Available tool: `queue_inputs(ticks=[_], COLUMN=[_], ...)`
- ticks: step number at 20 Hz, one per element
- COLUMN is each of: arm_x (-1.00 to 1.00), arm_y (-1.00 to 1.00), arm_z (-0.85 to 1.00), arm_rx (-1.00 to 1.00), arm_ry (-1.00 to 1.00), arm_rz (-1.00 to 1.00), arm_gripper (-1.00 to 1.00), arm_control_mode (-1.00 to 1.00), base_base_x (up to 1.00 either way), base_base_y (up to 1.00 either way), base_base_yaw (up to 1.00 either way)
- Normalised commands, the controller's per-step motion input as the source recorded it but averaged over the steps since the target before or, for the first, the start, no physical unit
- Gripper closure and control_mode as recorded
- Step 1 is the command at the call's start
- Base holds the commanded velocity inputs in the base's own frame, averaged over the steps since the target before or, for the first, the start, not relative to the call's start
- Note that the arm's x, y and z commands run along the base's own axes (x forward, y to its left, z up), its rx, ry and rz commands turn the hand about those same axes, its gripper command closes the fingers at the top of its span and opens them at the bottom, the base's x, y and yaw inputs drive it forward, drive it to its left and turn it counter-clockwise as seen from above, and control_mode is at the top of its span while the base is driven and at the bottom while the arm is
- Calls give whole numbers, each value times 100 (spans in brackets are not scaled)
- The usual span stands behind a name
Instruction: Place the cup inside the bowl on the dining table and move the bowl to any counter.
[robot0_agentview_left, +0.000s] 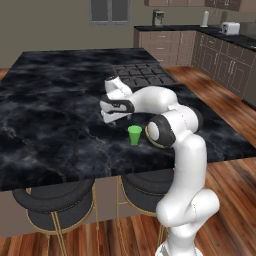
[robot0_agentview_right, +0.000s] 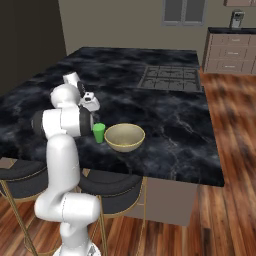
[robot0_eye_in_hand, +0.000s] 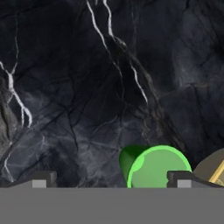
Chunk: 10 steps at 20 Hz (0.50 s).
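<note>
cup: we see the green cup (robot0_agentview_right: 99, 133) standing upright on the dining bench (robot0_agentview_right: 165, 135), just beside the bowl (robot0_agentview_right: 124, 137) and not in it; it sits near the front edge, above the stools (robot0_agentview_left: 54, 204).
bowl: tan, empty as far as we can tell, on the same marble top; its edge peeks into the hand view (robot0_eye_in_hand: 213, 168) right of the cup (robot0_eye_in_hand: 154, 167).
end effector: we find it (robot0_eye_in_hand: 112, 179) hovering low over the marble with jaws spread wide, holding nothing; the cup lies toward one fingertip, not centred between them.
progress: we judge nothing finished yet — cup not grasped, bowl unmoved.
remaining: grasp cup, drop it in the bowl, carry bowl to the wall bench (robot0_agentview_left: 165, 30).
writing: we read no labels or brands anywhere.
</note>
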Motion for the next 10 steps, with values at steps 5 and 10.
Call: queue_inputs(ticks=[5, 10], arm_x=[0, 0], arm_y=[0, 0], arm_z=[-12, -6], arm_rx=[-1, -3], arm_ry=[0, 3], arm_rz=[0, 0], arm_gripper=[-100, -100], arm_control_mode=[-100, -100], base_base_x=[0, 0], base_base_y=[0, 0], base_base_yaw=[0, 0])
